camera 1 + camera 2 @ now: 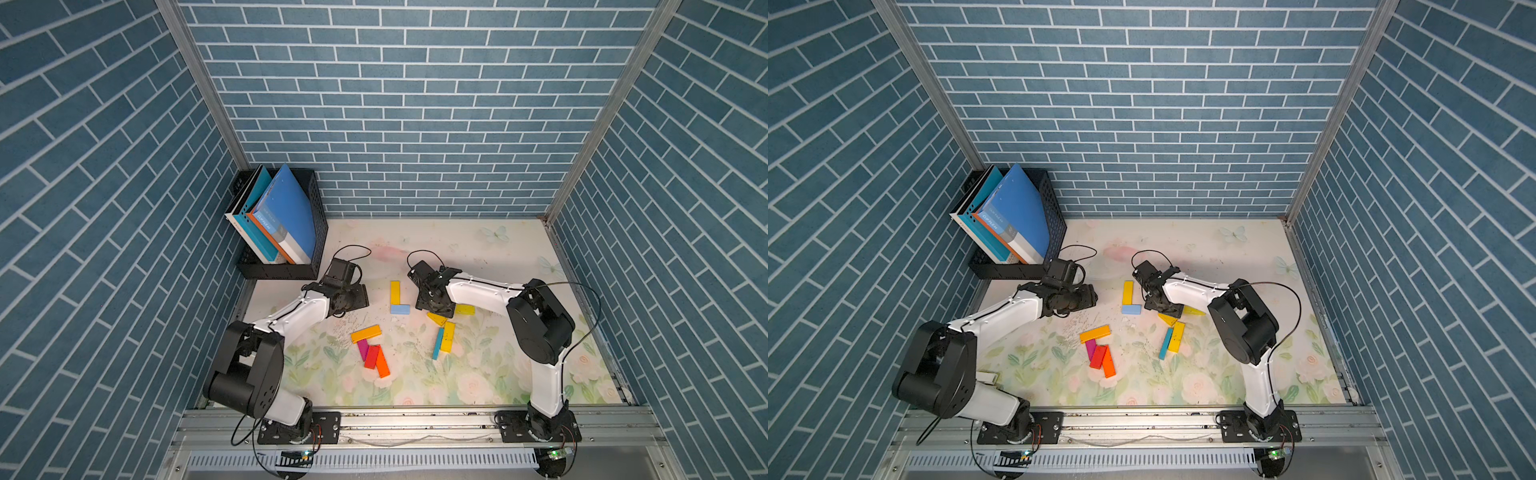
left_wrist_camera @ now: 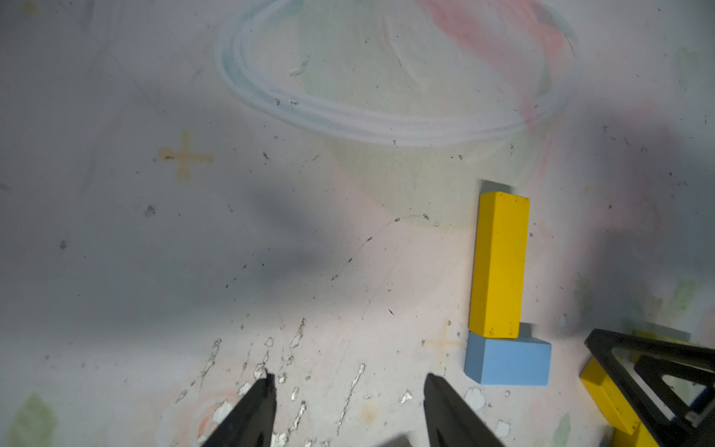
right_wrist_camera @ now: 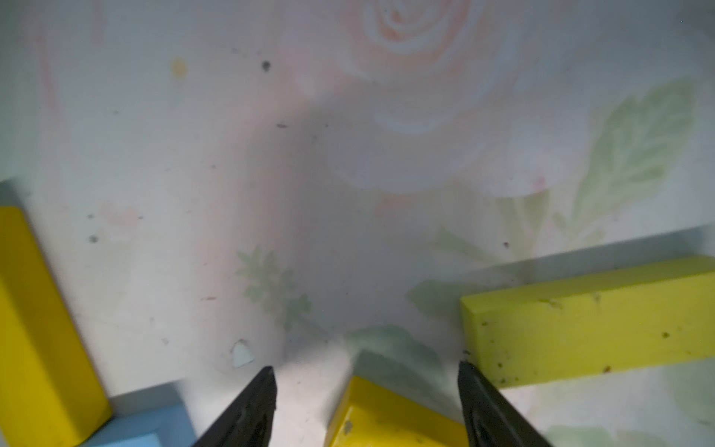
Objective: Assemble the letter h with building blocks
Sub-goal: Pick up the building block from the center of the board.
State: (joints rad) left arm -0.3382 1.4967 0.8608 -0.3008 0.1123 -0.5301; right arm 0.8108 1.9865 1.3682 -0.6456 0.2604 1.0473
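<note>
Floral-print desk [image 1: 478,249] carries all blocks. Right end effector [image 3: 365,373], spread, straddles the slanted yellow plank block [image 3: 387,418], apparently for pickup. Left end effector [image 2: 348,381], spread and empty, stands clear. At frame centre, the long yellow plank block [image 1: 395,292] butts the short light blue block [image 1: 400,309], starting the stem.

Left arm [image 1: 291,316] and right arm [image 1: 473,293] match: white link shells, bulky black joint housings, black base plates [image 1: 330,424] with visible screws. Thin black cable [image 1: 353,246] loops off each wrist; white ties along links. Fingers [image 2: 251,418] black, tapered.
</note>
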